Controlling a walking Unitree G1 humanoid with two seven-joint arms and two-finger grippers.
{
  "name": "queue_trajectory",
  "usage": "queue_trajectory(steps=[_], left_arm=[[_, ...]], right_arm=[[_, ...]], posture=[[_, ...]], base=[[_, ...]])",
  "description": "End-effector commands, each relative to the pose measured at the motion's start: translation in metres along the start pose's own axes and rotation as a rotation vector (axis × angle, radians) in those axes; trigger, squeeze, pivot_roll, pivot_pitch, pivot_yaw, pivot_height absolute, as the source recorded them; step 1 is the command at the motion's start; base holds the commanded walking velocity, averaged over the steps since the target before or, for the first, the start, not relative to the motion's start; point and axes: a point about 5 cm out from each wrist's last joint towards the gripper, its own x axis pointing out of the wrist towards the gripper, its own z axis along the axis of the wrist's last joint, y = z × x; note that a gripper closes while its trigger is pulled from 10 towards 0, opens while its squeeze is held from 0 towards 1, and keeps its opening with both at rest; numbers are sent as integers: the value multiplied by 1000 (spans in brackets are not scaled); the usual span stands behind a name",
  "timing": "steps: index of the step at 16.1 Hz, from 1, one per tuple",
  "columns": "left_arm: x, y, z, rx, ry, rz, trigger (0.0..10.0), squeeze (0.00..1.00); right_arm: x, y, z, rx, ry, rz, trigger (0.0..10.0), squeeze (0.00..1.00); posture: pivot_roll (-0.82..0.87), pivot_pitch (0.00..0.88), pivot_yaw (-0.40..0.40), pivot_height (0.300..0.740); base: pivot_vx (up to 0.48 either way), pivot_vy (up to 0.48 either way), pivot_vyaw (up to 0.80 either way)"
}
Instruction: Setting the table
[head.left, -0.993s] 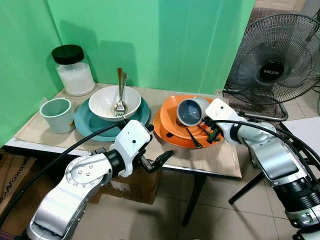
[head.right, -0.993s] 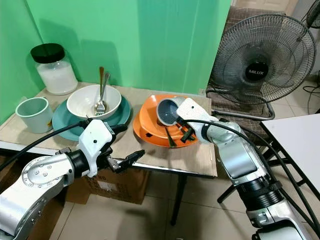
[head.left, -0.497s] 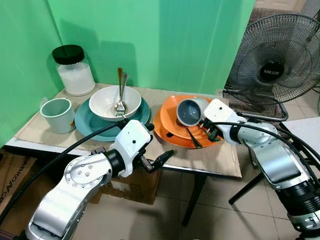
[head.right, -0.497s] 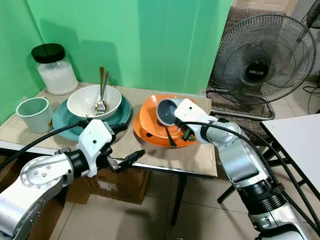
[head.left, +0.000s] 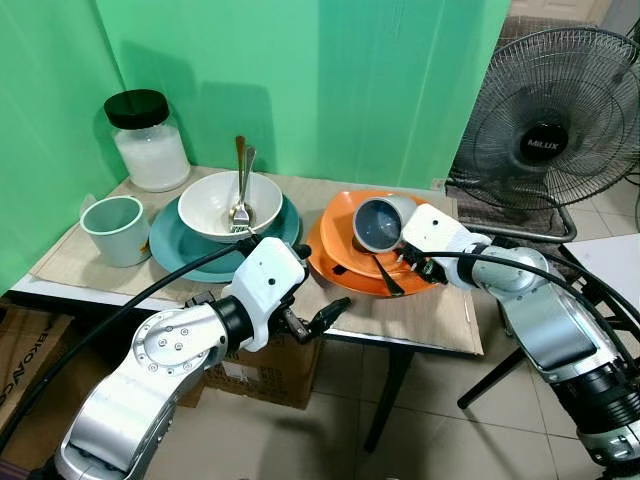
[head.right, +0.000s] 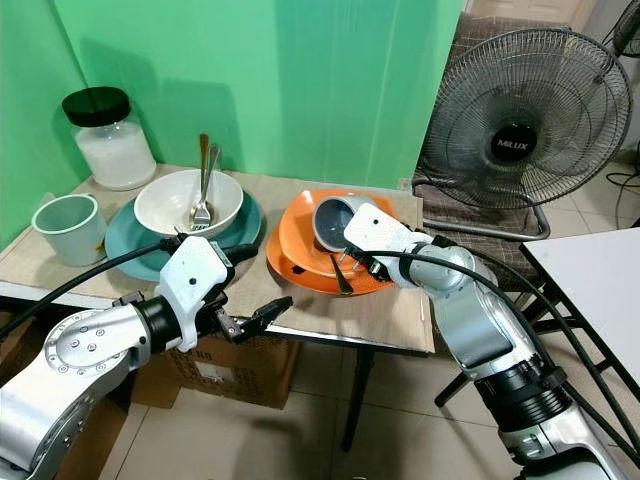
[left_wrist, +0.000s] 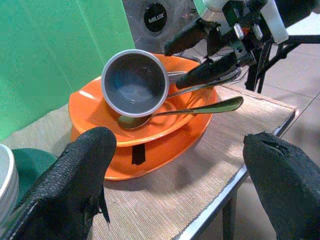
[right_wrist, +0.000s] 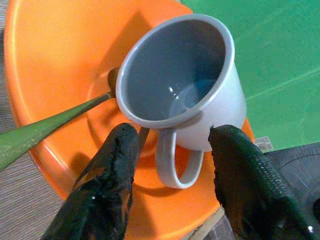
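Observation:
A grey mug (head.left: 378, 222) lies on its side in an orange bowl (head.left: 340, 232) that rests on an orange plate (head.left: 322, 268). A spoon (left_wrist: 200, 107) lies in the bowl beside the mug, its handle over the rim. My right gripper (right_wrist: 172, 137) is open at the mug, one finger on each side of the mug's handle (right_wrist: 167, 159) with a gap to each. My left gripper (left_wrist: 182, 160) is open and holds nothing; it hangs by the table's front edge (head.left: 400, 340), short of the orange plate.
A white bowl (head.left: 215, 200) holding a fork and spoon sits on a teal plate (head.left: 172, 246) at the left. A mint cup (head.left: 115, 230) and a black-lidded jar (head.left: 148, 140) stand farther left. A fan (head.left: 555, 130) stands to the right, and a cardboard box (head.left: 265, 368) sits under the table.
My right gripper has slid a little closer to the mug, its fingers now on either side of the handle. The left arm has barely moved.

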Motion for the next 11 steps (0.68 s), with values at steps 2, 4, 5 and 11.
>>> queue_trajectory(steps=[2,4,5,11], left_arm=[[2,1,2,11,2,2,10000,0],[3,1,2,13,2,5,10000,0],[3,1,2,13,2,6,10000,0],[3,2,3,17,2,16,10000,0]], right_arm=[[2,-2,3,-35,-4,-5,10000,1000],[4,-5,2,-82,18,-19,10000,1000],[4,-5,2,-94,24,-26,10000,1000],[11,-11,0,-160,71,-84,10000,0]], posture=[[-130,0,-8,740],[-132,0,-11,740],[-132,0,-12,740],[-127,0,-15,740]], base=[[0,0,0],[0,0,0],[0,0,0],[0,0,0]])
